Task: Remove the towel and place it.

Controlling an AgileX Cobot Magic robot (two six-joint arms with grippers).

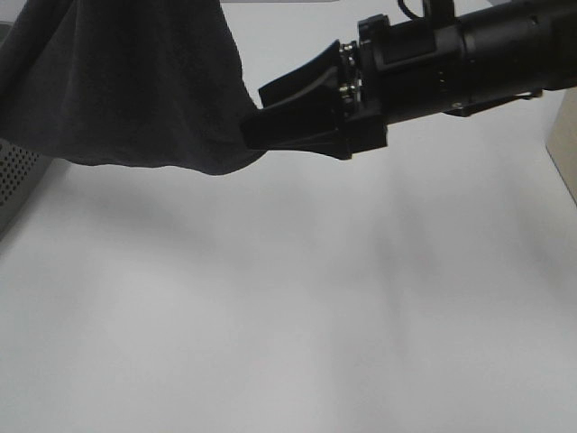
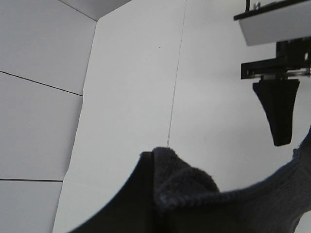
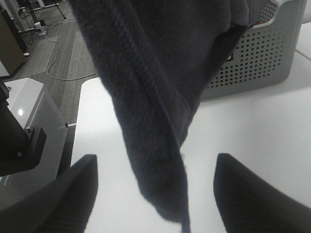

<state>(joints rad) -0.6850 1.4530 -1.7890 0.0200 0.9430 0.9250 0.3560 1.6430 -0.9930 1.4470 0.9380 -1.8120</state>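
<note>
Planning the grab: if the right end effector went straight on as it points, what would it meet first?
The towel, whose hanging fold lies directly ahead of the open right end effector, between its fingers. Depth is unclear, but it looks close.

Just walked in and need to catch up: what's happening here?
The left hand is shut on the dark towel, holding it up over the white table. The right hand is open, straddling the towel's hanging lower end, not gripping it. A perforated grey basket stands behind.
</note>
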